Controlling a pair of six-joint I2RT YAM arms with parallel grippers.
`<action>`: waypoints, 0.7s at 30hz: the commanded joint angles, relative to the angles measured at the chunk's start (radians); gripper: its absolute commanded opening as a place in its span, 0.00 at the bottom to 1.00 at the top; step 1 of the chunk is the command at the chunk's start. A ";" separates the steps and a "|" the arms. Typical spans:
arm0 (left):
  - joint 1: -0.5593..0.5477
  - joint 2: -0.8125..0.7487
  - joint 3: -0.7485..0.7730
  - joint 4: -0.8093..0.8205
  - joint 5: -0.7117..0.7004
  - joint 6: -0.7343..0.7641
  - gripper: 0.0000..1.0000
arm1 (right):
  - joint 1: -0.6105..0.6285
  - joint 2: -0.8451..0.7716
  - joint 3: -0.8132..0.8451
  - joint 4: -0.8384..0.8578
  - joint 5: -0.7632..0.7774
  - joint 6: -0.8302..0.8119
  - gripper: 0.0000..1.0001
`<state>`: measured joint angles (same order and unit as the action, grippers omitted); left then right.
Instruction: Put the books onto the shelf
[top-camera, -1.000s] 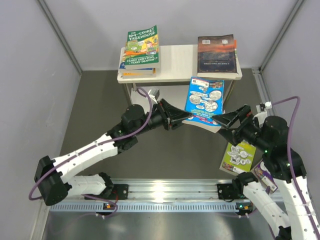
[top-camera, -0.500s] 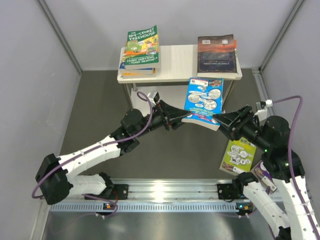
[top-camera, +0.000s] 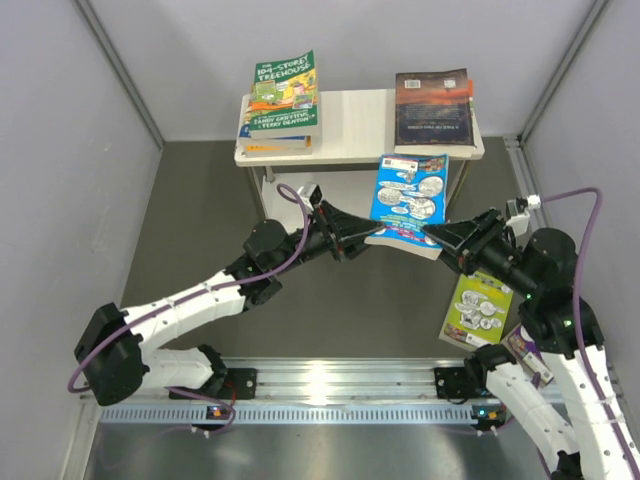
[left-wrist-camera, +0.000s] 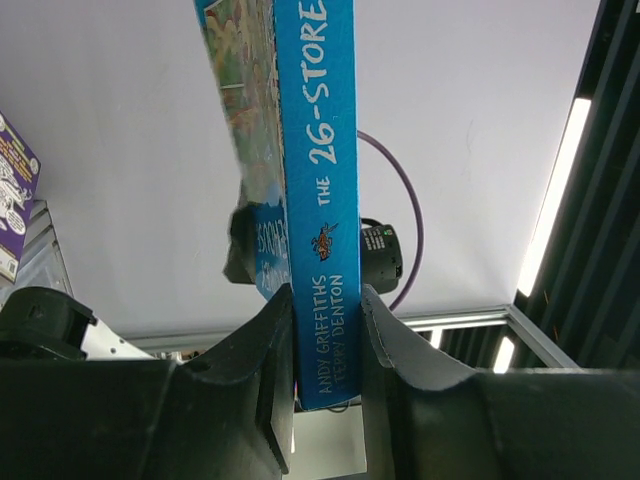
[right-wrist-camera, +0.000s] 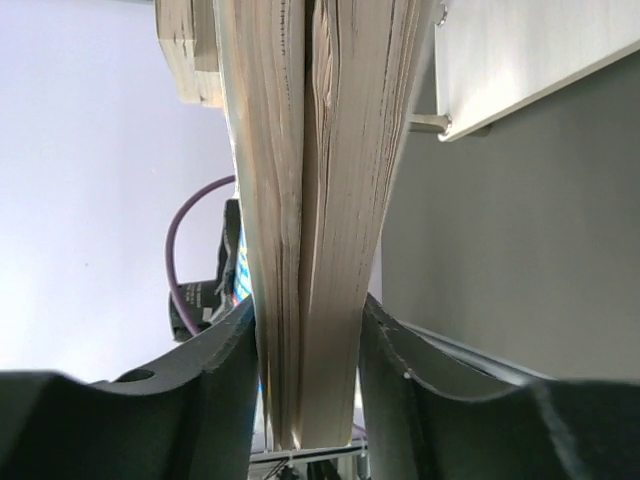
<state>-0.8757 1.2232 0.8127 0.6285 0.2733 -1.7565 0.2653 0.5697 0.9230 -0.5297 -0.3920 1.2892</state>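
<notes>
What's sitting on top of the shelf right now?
On the shelf: a stack topped by the green book at its left end, a dark book at its right. The covers beneath the green one are hidden.

Pale grey walls (top-camera: 60, 150), dark grey tabletop (top-camera: 190, 220), ceiling strip lights (left-wrist-camera: 556, 190)

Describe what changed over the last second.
The right gripper moved in toward the blue paperback book and closed on its page edge. The left gripper still clamps the spine. The pale wooden shelf, its green-topped book stack and dark brown book, and the lime book stayed put.
</notes>
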 joint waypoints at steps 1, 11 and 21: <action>0.007 -0.005 0.019 0.227 0.009 -0.028 0.00 | -0.003 0.028 -0.007 0.066 -0.024 0.018 0.38; 0.007 -0.077 -0.055 0.101 0.174 0.043 0.10 | -0.003 0.024 0.059 -0.050 -0.024 -0.033 0.01; 0.168 -0.534 -0.352 -0.309 0.211 0.014 0.99 | -0.003 0.007 0.260 -0.394 0.009 -0.206 0.00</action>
<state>-0.7895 0.7883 0.5503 0.3882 0.4492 -1.6985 0.2672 0.6041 1.0718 -0.8814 -0.3931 1.1622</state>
